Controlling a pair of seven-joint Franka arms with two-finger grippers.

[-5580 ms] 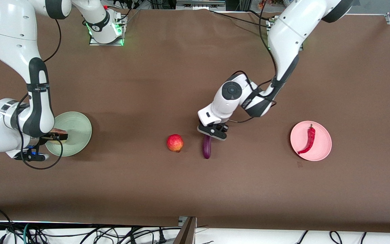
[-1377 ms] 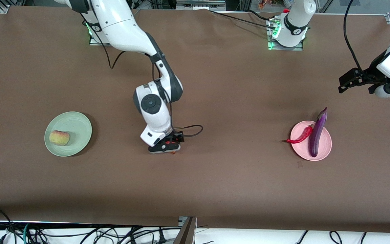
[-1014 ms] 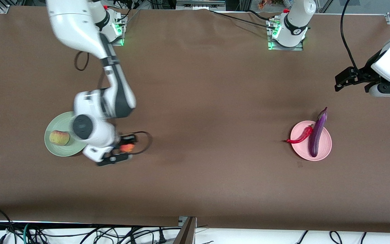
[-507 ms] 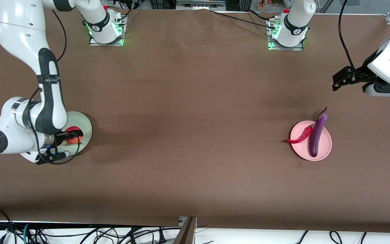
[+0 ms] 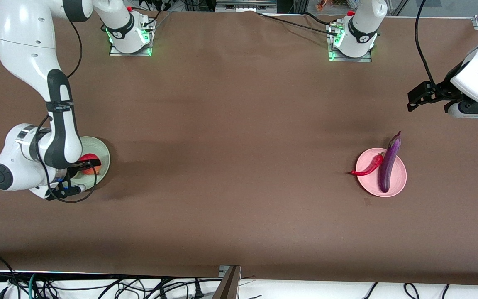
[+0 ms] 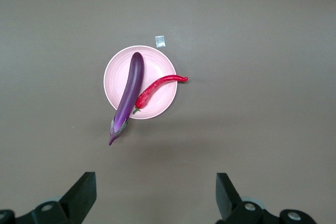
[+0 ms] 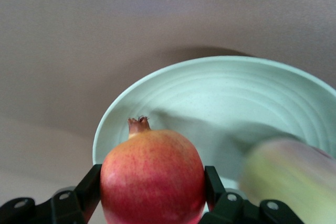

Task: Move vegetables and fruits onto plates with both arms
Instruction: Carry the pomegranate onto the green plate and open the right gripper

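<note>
Holding one red fruit [image 7: 152,177], two plates [image 5: 396,185]

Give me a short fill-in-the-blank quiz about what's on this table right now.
1. The right end effector grips a red fruit over the ____ plate.
2. The eggplant lies on the ____ plate.
3. Beside the eggplant lies a red ____, its tip past the rim.
4. The left end effector, high above the pink plate, holds ____.

Missing words: green; pink; chili pepper; nothing

A robotics lab: bolted arm bases [image 5: 130,33], brown-covered table [image 5: 239,124], loose cables [image 5: 98,286].
</note>
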